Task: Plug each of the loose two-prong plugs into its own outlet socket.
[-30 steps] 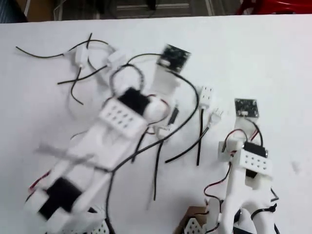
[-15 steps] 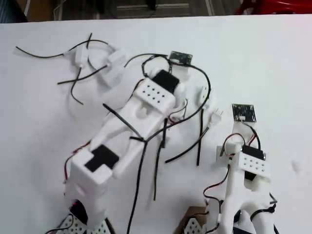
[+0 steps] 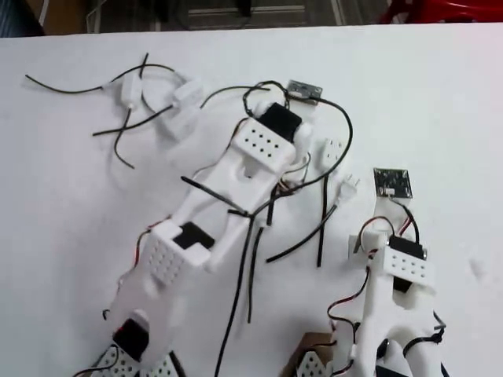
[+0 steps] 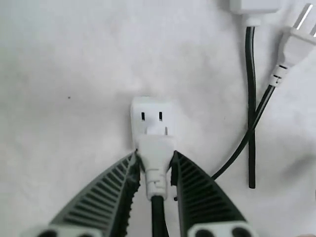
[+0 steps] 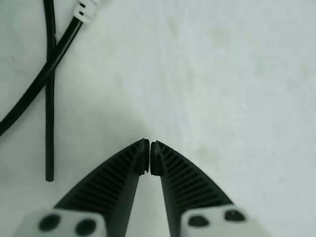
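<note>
My left gripper (image 4: 154, 160) pinches a white plug (image 4: 155, 147) by its sides, its length aimed straight ahead at the socket block (image 4: 150, 116) touching its nose; seating I can't judge. My right gripper (image 5: 149, 158) is closed, empty. Farther off lies a loose plug (image 4: 296, 39); the high view places it nearer my right arm (image 3: 393, 275).

White plug (image 4: 155, 155) at socket (image 4: 150, 112), loose plug (image 4: 296, 42) nearby.
</note>
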Motion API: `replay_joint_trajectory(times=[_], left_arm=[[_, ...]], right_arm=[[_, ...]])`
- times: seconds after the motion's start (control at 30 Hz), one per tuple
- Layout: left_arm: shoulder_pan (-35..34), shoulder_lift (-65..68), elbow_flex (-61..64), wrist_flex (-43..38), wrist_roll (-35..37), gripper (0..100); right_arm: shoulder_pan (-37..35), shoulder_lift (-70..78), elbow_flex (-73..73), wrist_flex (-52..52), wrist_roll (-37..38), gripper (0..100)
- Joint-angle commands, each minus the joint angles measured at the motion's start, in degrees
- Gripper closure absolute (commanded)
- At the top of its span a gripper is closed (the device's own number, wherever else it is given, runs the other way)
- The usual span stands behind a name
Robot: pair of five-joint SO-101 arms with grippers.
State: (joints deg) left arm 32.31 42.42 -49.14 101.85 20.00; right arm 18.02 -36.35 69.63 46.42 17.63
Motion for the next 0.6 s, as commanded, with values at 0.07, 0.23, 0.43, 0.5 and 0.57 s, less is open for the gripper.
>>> replay_joint_trajectory(times=[0.07, 0.23, 0.43, 0.5, 0.57], left_arm=[[0.4, 0.04, -2.9, 0.09, -0.7, 98], [-0.04, 0.22, -2.9, -0.44, -0.79, 98], [-2.68, 0.4, -2.46, -2.29, -0.79, 98], [-2.77, 1.27, -2.9, -2.2, -0.88, 98], [-2.68, 2.59, -2.9, -2.29, -0.7, 98]], right_arm=[[-0.48, -1.71, -0.26, -0.66, 0.18, 98.0], [-0.48, -1.63, -0.26, -0.66, 0.18, 98.0], [-0.48, -1.63, -0.26, -0.66, 0.18, 98.0], [-0.48, -1.63, -0.26, -0.66, 0.18, 98.0], [-0.48, -1.63, -0.26, -0.66, 0.18, 98.0]])
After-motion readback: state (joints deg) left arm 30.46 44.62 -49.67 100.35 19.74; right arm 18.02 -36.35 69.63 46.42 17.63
